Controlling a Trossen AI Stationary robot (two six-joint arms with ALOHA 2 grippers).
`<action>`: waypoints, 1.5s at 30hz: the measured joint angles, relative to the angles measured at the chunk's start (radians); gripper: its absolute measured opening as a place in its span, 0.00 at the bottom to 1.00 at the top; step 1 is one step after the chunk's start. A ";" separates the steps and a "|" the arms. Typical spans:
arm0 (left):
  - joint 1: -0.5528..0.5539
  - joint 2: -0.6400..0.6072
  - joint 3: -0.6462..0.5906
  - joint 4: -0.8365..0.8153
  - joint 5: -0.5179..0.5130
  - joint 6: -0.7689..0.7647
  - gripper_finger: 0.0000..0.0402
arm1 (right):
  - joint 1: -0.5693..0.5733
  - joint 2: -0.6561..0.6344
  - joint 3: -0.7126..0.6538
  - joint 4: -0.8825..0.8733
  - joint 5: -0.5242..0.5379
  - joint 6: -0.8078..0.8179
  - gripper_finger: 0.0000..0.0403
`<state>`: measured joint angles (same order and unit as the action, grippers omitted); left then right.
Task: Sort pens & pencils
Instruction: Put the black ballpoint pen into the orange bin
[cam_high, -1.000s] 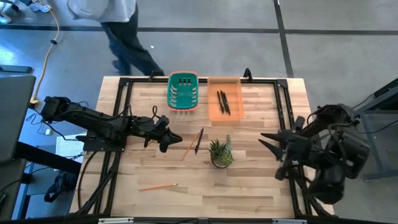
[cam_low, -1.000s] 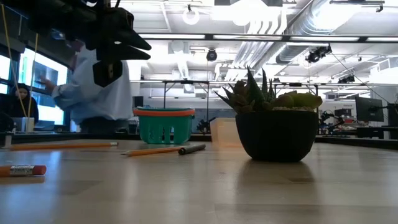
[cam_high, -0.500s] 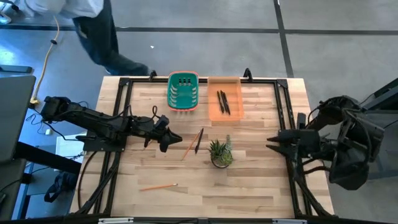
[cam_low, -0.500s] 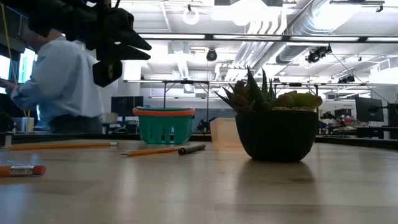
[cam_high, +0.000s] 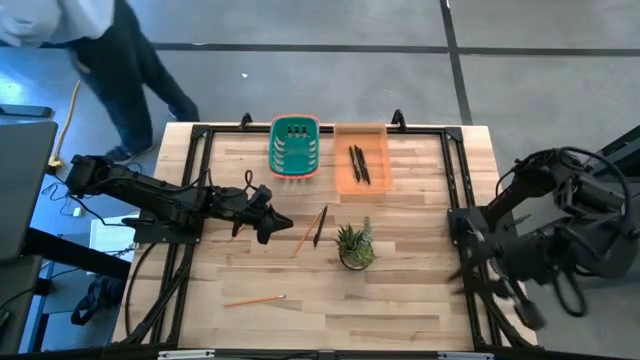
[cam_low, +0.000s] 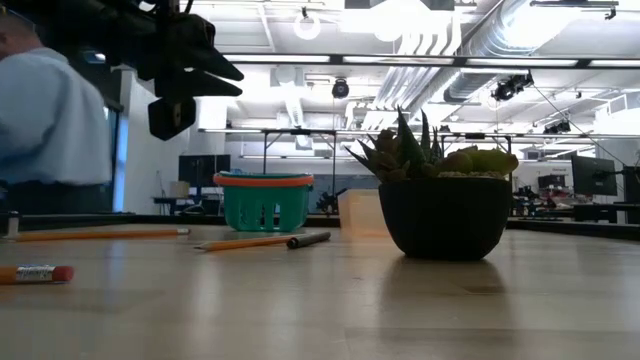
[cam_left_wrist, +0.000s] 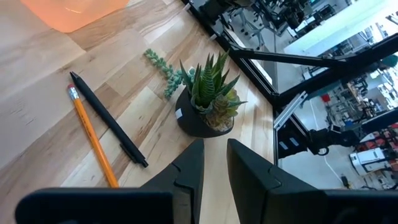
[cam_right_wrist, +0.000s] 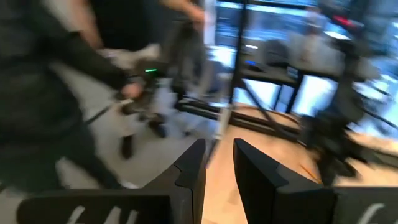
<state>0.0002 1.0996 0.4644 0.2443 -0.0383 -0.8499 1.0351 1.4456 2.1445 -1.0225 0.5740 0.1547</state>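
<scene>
Left hand (cam_high: 272, 222) hovers above the desk (cam_high: 400, 310), left of centre, arm stretched in from the left edge. From its wrist camera the two fingers (cam_left_wrist: 186, 174) stand a slim gap apart with nothing between them: released, empty. Right in front of it, a black pen (cam_high: 319, 227) and an orange pencil (cam_high: 306, 234) lie side by side on the wood, ends close together on the far side and splaying apart toward the near side. Whether they actually touch, I can't tell. The wrist view shows that same pair clearly, pen (cam_left_wrist: 109, 120) next to pencil (cam_left_wrist: 93, 140), with the plant (cam_left_wrist: 208, 102) just beyond.

Over at the back, an orange tray (cam_high: 375, 140) holds two pens (cam_high: 358, 164) lying lengthwise. The green basket (cam_high: 294, 147) sits just left of it; what's inside I can't make out. The plant (cam_high: 354, 246) stands between the loose pair and the right arm.

A second pencil (cam_high: 254, 299) lies alone near the front left, well apart from everything. The low view picks up more than one pencil lying at the left.

Right hand (cam_right_wrist: 217, 149) is off at the desk's right edge, arm folded beside the frame. Its fingers are parted, gripping nothing.

A person (cam_high: 100, 40) is on the floor beyond the back-left corner.
</scene>
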 joint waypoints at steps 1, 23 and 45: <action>0.000 0.000 0.000 0.000 0.000 -0.004 0.14 | 0.000 -0.001 0.000 0.008 -0.052 -0.036 0.18; 0.000 0.000 0.000 -0.001 -0.039 -0.048 0.14 | -0.133 -0.125 0.000 -0.196 0.122 0.168 0.18; 0.000 0.000 0.000 -0.155 -0.103 0.089 0.14 | -0.680 -0.051 0.000 -0.507 0.052 0.812 0.18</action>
<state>-0.0002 1.0992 0.4648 0.0890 -0.1413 -0.7611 0.3552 1.3948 2.1445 -1.5295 0.6257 0.9666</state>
